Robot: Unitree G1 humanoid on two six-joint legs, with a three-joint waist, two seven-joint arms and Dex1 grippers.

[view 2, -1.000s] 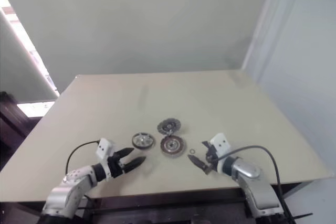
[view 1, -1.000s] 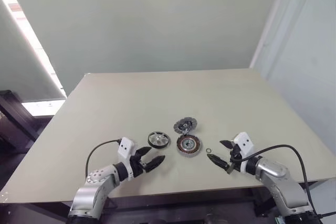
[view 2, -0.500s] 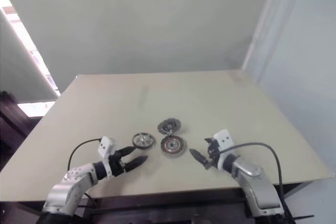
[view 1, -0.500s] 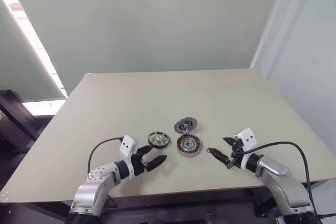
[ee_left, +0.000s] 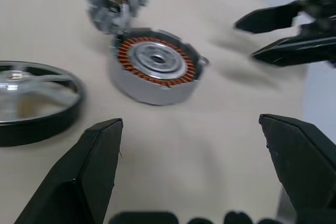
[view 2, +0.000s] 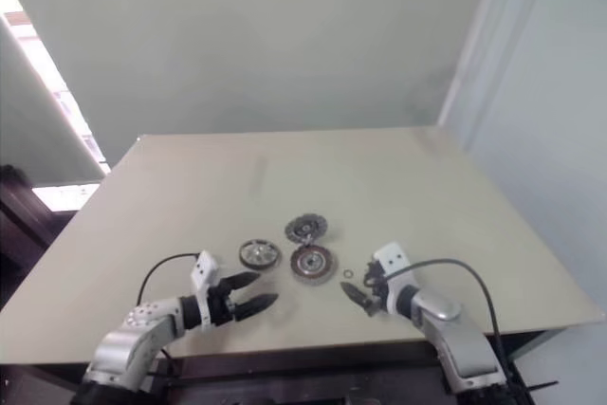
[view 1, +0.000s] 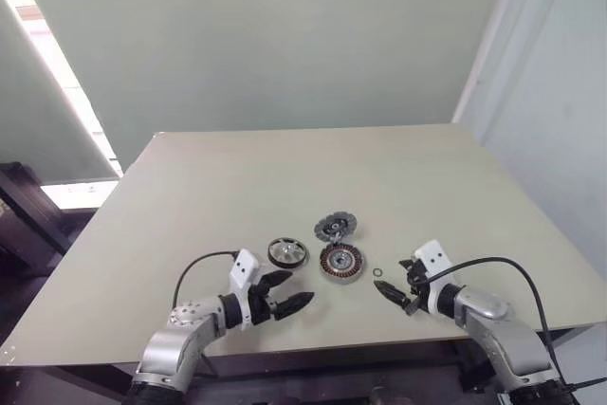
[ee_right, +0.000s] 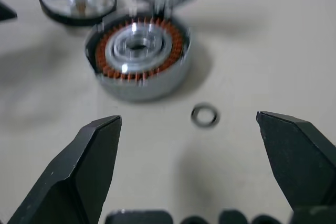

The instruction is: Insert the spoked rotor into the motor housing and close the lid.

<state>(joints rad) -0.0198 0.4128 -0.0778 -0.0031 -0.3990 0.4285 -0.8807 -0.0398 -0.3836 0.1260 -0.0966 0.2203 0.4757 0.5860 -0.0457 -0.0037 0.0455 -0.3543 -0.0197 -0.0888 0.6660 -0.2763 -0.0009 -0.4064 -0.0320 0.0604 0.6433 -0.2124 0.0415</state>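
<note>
A plain pale wall (view 1: 285,35) rose behind a beige table (view 1: 285,177), which filled most of the head views. Both arms reached in over the table's near edge.

The left gripper (view 1: 282,293) hovered above the table, near and in front of the spoked rotor, pointing toward the motor housing. Its two black fingers stood wide apart and held nothing. The right gripper (view 1: 396,284) hovered on the opposite side of the parts, pointing inward toward the left gripper. Its fingers were likewise spread wide and empty.

Three discs lay close together between the grippers, slightly farther from the near edge.

- The motor housing (view 1: 340,262) lay flat, with its ring of copper-brown windings facing up around a silver centre. Nothing sat inside it.
- The spoked rotor (view 1: 287,252) lay flat just beside the housing, on the robot's left, apart from it.
- The lid (view 1: 335,227) lay just behind the housing, touching or nearly touching its far rim; which of the two could not be determined.
- A tiny loose ring (ee_right: 205,115) lay on the table between the housing and the right gripper, apart from both.
</note>
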